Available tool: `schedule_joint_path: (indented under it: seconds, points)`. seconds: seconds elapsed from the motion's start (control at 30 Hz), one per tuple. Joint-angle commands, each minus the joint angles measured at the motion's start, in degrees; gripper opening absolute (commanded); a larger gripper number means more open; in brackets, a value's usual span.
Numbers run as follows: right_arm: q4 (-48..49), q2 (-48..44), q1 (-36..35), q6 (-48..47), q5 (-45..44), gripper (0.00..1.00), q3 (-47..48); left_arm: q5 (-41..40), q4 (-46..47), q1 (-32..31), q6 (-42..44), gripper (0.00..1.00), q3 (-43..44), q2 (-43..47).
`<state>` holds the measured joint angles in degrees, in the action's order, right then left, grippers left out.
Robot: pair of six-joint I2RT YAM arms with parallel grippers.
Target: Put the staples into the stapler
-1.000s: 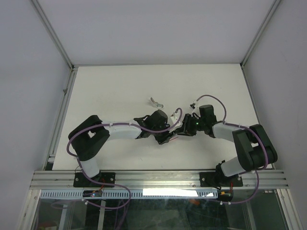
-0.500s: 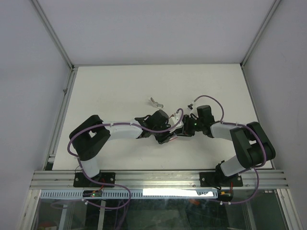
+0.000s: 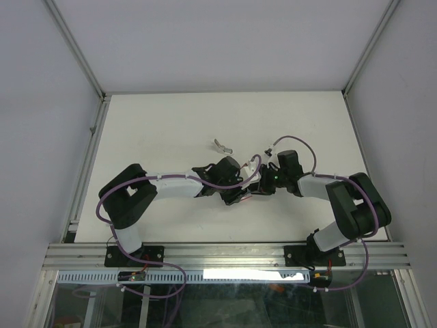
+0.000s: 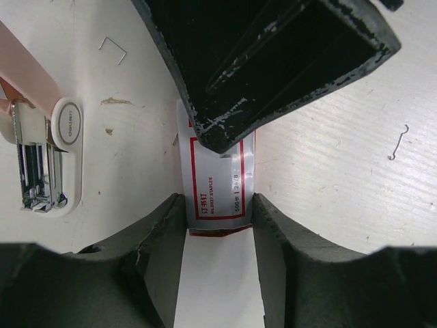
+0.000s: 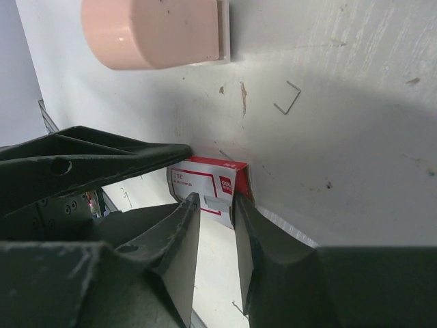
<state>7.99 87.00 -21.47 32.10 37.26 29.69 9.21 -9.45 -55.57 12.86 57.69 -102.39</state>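
Observation:
The stapler (image 4: 65, 137), pale pink and white with silvery metal parts, lies on the table behind my left gripper; its pink end shows in the right wrist view (image 5: 153, 31). My left gripper (image 4: 218, 203) is shut on the sides of a small red-and-white staple box (image 4: 217, 178) lying flat on the table. My right gripper (image 5: 217, 202) reaches in from the opposite side over the box (image 5: 205, 183). Its fingertips are still part open at the box's end. In the top view both grippers (image 3: 247, 189) meet just below the stapler (image 3: 253, 164).
Loose bent staples lie on the table: one beyond the stapler (image 4: 113, 49), one to the right (image 4: 397, 142), one near the box (image 5: 288, 97). A small silvery metal piece (image 3: 222, 145) lies farther back. White walls and metal rails enclose the table (image 3: 171, 123).
The right arm has edged slightly left toward the left gripper. The left arm, the box and the stapler have stayed in place.

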Motion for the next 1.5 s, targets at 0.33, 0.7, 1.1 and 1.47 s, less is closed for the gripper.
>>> schedule_joint_path:
  seconds: [0.33,0.7,1.1,1.47]
  points:
    - [2.49,0.53,-3.18,1.94,2.76,0.29,1.39,0.32,2.46,-1.45,0.85,0.42,1.81,-1.56]
    - [-3.77,-3.48,-3.05,-1.85,-4.86,0.28,1.99,-0.14,2.37,-1.47,1.99,0.41,1.21,-0.94]
    - [-3.86,-4.63,-3.05,-1.95,-7.3,0.1,0.73,-1.13,2.26,-1.95,2.11,0.43,1.33,-0.66]
    - [-2.61,-7.21,-3.1,0.21,-9.77,0.0,-1.51,-9.2,4.03,-2.44,-4.13,0.78,1.93,8.48]
